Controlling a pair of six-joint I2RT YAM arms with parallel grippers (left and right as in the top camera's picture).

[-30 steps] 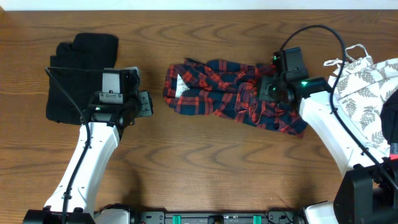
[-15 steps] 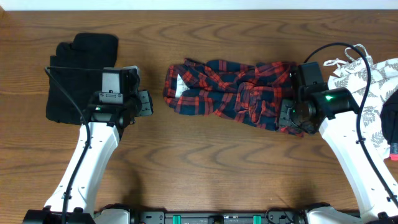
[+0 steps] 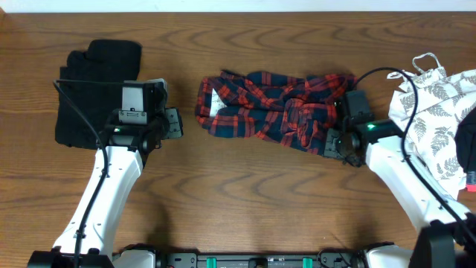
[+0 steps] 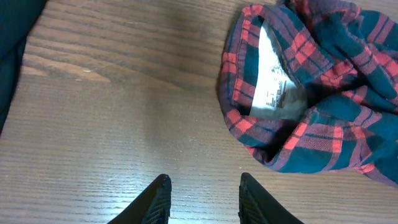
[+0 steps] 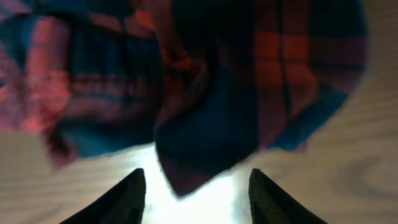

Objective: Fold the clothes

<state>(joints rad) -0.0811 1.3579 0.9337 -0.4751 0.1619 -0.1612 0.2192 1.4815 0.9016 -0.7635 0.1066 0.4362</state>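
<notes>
Overhead shows three garments on one table: black garment left, plaid shirt middle, leaf-print garment right. Of two grippers, the left gripper hangs part open and empty beside the shirt's collar. The right gripper is spread at the shirt's right edge, clamping nothing.

The shirt lies in the middle of the worktop. Well apart to its left lies a folded garment. Near its right end, at the worktop's right edge, lies a heaped garment.
</notes>
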